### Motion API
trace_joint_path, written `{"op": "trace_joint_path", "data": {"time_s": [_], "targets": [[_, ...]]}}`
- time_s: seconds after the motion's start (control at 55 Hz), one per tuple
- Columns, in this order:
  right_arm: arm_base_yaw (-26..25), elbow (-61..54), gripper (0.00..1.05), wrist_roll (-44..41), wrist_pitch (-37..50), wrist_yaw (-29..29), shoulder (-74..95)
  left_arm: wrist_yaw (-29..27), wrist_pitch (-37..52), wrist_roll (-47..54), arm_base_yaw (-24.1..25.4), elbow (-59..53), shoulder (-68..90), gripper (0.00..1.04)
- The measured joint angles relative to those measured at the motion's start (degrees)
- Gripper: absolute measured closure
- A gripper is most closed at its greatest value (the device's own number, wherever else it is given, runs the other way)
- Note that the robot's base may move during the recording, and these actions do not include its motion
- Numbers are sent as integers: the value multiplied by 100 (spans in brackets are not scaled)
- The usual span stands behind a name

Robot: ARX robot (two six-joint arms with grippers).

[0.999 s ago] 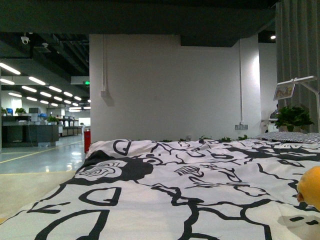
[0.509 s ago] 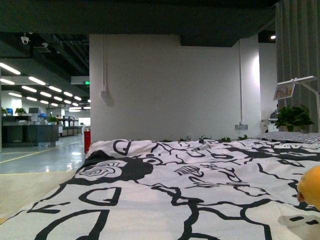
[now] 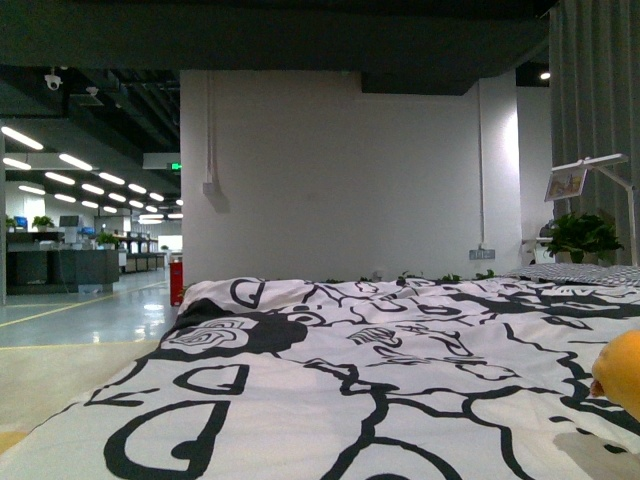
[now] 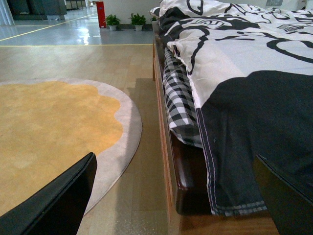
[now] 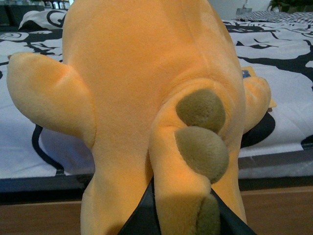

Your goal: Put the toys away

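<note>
An orange-yellow plush animal (image 5: 146, 98) with olive-brown patches fills the right wrist view, hanging in front of the bed. My right gripper (image 5: 181, 215) is shut on its lower part, dark fingers pressing both sides. In the front view only a rounded orange edge of the plush animal (image 3: 622, 372) shows at the far right, over the duvet. My left gripper (image 4: 181, 196) is open with nothing between its black fingers (image 4: 58, 200), low beside the bed's side, over the wooden floor.
A bed with a black-and-white patterned duvet (image 3: 380, 380) spreads ahead; its wooden side frame (image 4: 168, 161) and a checked sheet (image 4: 178, 93) lie close to the left gripper. A round yellow rug (image 4: 49, 127) covers the floor beside it. A potted plant (image 3: 580, 235) stands at the back right.
The front view has shifted slightly, so the duvet's near pattern sits a little higher in the frame. The plush's orange edge stays at the far right, at about the same height.
</note>
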Motion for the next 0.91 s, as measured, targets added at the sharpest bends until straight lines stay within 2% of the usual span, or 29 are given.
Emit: {"op": "trace_joint_path", "data": {"time_s": [0.909], "targets": [[0, -2, 98, -2, -52, -66, 7, -4, 0, -2, 0, 0, 0, 6]]}}
